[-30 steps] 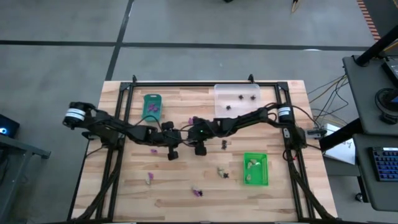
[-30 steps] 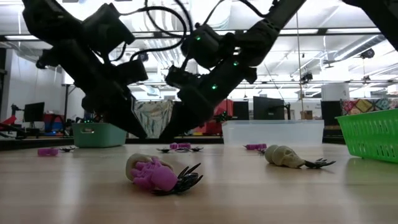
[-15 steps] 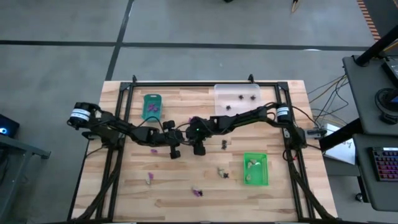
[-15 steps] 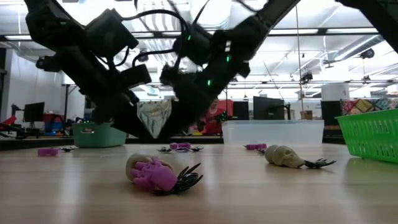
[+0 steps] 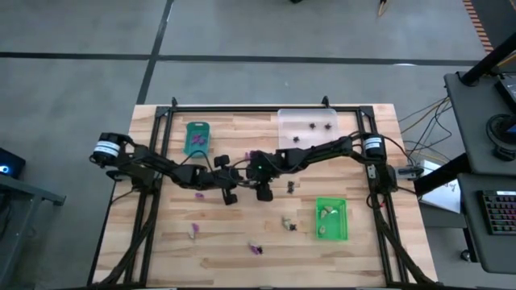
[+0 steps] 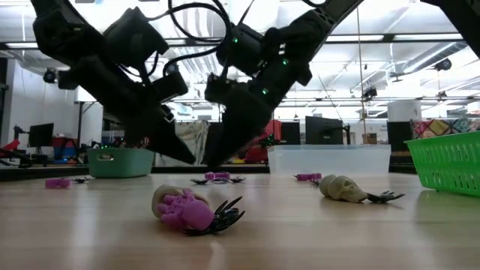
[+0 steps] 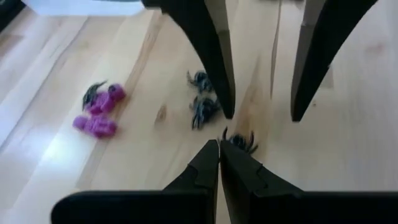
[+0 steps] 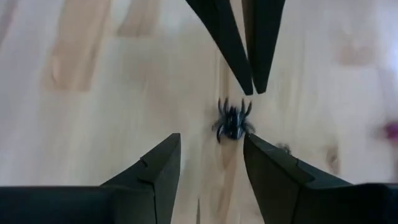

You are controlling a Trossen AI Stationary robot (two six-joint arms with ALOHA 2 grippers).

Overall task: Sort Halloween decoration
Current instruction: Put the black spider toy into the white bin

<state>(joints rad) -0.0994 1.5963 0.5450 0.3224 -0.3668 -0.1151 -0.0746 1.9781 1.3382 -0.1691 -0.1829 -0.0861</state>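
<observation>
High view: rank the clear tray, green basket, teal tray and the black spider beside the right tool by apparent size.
1. Clear tray
2. Green basket
3. Teal tray
4. Black spider, far the smallest

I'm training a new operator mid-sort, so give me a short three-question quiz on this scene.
1. True or false: the left gripper is shut.
2. Which tray holds black trinkets? A teal plastic tray; B clear plastic tray; C bright green plastic basket.
3. What colour is the tiny plastic spider lying just ahead of the open right gripper?
Key: 1 true; 2 B; 3 black.
</observation>
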